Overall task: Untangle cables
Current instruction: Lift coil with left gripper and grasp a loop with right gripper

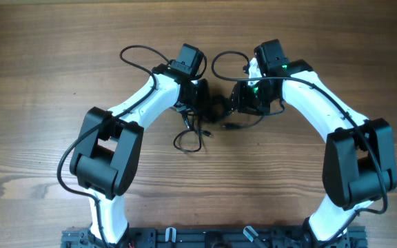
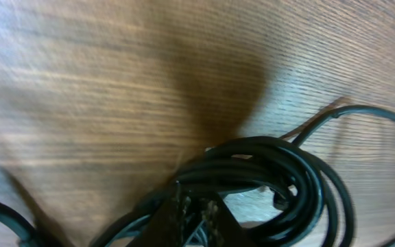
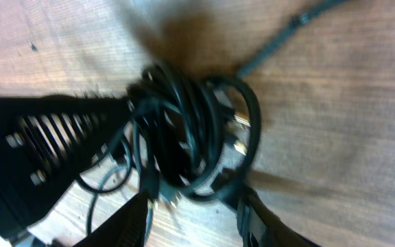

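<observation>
The cables (image 1: 217,108) are thin black cords bunched in a knot at mid-table, between my two grippers. A loose loop (image 1: 188,141) trails toward the front, and a plug end (image 1: 231,127) lies to its right. In the left wrist view the coiled cables (image 2: 300,185) wrap round my left gripper (image 2: 196,206), whose fingers stand almost together on strands of the bunch. The right wrist view shows the knot (image 3: 190,137) just beyond my right gripper (image 3: 194,206). Its fingers (image 3: 137,218) stand apart with cable strands between them. Both grippers, left (image 1: 204,103) and right (image 1: 243,101), crowd the knot from either side.
Thicker black arm wires arch behind each wrist, one on the left (image 1: 135,54) and one on the right (image 1: 220,63). The wooden table (image 1: 40,103) stretches out on both sides. The arm bases (image 1: 205,238) sit at the front edge.
</observation>
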Tool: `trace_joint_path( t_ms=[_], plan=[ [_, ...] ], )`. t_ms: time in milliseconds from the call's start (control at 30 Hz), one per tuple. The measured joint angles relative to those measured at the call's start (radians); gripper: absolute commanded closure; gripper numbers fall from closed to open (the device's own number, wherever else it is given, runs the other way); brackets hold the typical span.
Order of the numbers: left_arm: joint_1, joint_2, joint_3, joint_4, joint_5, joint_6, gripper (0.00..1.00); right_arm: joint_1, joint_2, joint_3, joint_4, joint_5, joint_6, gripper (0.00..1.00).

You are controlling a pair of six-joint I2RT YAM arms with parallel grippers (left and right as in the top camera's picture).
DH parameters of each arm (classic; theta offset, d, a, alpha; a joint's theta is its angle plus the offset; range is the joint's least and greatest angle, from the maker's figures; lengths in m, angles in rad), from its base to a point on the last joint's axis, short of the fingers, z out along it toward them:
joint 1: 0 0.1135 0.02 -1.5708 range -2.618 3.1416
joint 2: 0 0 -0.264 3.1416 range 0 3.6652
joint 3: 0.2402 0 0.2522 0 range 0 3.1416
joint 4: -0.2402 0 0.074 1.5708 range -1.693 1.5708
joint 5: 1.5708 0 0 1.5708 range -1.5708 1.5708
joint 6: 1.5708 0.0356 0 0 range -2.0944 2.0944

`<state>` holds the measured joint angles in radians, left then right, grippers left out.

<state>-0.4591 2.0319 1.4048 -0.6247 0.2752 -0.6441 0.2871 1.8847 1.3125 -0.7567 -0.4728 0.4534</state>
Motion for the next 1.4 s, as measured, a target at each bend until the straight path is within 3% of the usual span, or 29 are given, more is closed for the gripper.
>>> trace_joint_path(
  t_ms=[100,367,467,567,600,667,700,867,933,1000,1067,1233,1400],
  plan=[
    [0.0,0.0,0.0,-0.001,0.052,-0.081,0.87,0.0,0.0,-0.001,0.026,0.0,0.025,0.56],
    [0.0,0.0,-0.001,-0.001,0.075,-0.117,0.87,0.031,0.042,-0.002,-0.005,0.018,0.06,0.57],
    [0.0,0.0,-0.001,-0.003,0.075,-0.121,0.96,0.032,0.057,-0.002,-0.016,0.061,0.063,0.65],
    [0.004,0.0,-0.001,-0.002,0.078,-0.125,0.96,0.032,0.115,-0.002,-0.009,0.099,0.067,0.7],
    [0.013,0.0,-0.001,-0.003,0.082,-0.125,0.96,0.032,0.123,-0.001,-0.008,0.096,0.067,0.75],
    [0.049,0.0,-0.002,0.006,0.096,-0.123,0.96,0.027,0.124,-0.001,-0.01,0.091,0.069,0.95],
    [0.07,0.0,-0.005,0.03,0.118,-0.114,0.96,0.026,0.124,-0.001,-0.01,0.087,0.069,0.96],
    [0.154,0.0,-0.007,0.159,0.366,0.04,0.89,0.024,0.124,-0.001,-0.01,0.083,0.071,0.96],
    [0.13,-0.005,-0.007,0.158,0.448,0.194,0.88,0.019,0.126,-0.001,-0.001,0.069,0.027,0.96],
    [0.078,-0.033,-0.007,0.156,0.422,0.311,0.92,0.014,0.13,-0.001,0.013,0.03,-0.034,0.96],
    [0.01,-0.057,-0.007,0.135,0.295,0.394,0.95,0.005,0.143,-0.001,0.021,-0.053,-0.109,0.96],
    [-0.034,-0.058,-0.007,0.082,0.161,0.453,0.95,-0.123,0.145,-0.002,0.033,-0.373,-0.324,0.96],
    [-0.025,-0.06,-0.007,0.012,0.148,0.55,0.91,-0.192,0.145,-0.003,-0.01,-0.453,-0.435,0.96]
  ],
)
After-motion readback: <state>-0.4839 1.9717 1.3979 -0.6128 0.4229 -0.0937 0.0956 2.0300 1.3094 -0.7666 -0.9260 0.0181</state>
